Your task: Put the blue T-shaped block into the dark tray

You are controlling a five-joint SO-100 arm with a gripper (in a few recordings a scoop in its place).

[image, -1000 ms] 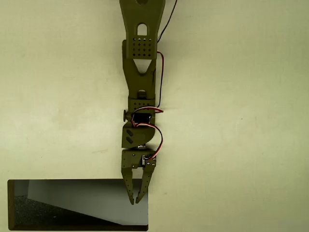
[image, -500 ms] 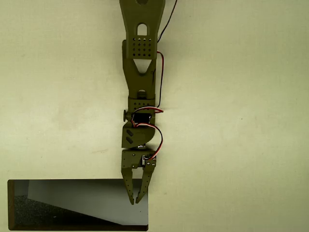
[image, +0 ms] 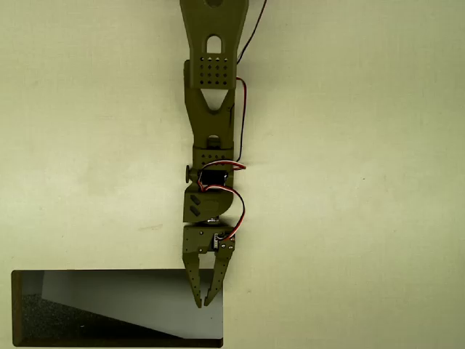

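My gripper (image: 204, 299) and the arm (image: 211, 109) behind it are matt olive-green plastic with a faintly layered finish and perforated panels. Glossy red and black insulated wires (image: 238, 196) loop beside my wrist. The table (image: 349, 182) around me is a smooth, matt cream surface. Beneath my fingertips, the dark tray (image: 17, 309) has a thin brown rim, a rough speckled black interior and a smooth pale grey patch.

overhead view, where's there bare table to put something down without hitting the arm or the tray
Bare table runs wide to the picture's right of the arm, and again on its left, above the dark tray. It is crowded at the tray's right end, where the gripper hangs over the rim.
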